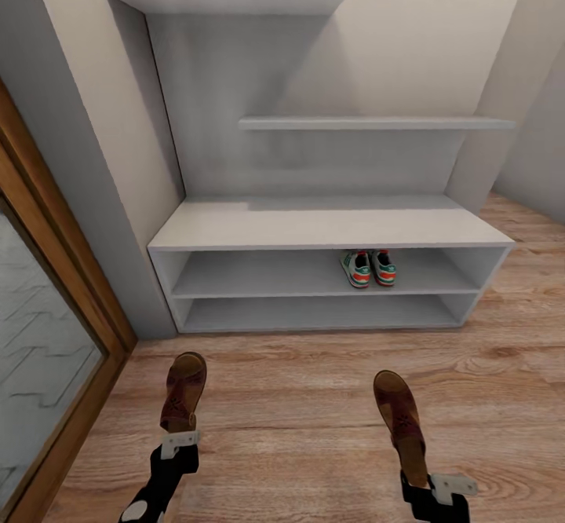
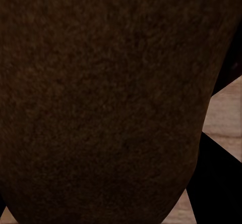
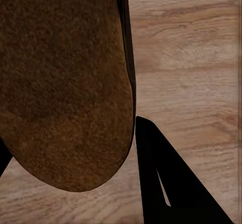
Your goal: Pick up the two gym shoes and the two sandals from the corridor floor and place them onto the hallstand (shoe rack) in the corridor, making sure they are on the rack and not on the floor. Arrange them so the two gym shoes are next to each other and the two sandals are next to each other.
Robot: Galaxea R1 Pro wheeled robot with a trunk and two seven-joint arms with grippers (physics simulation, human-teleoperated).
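Note:
The two gym shoes (image 1: pixel 368 268) stand side by side on the upper low shelf of the pale grey hallstand (image 1: pixel 329 224), right of centre. My left gripper (image 1: pixel 177 438) is shut on the heel of one brown sandal (image 1: pixel 184 390), held above the corridor floor (image 1: pixel 298 429). In the left wrist view that sandal's dark sole (image 2: pixel 101 103) is very close. My right gripper (image 1: pixel 428 485) is shut on the other sandal (image 1: pixel 401 421), toe pointing at the rack. In the right wrist view its sole (image 3: pixel 60 82) lies beside a black finger (image 3: pixel 171 183) over the planks.
A wood-framed glass door (image 1: pixel 47 350) runs along the left. Grey wall (image 1: pixel 78 154) meets the hallstand's left end. Stepped shelves (image 1: pixel 369 123) rise above the bench top. Open plank floor lies between me and the rack, and to its right.

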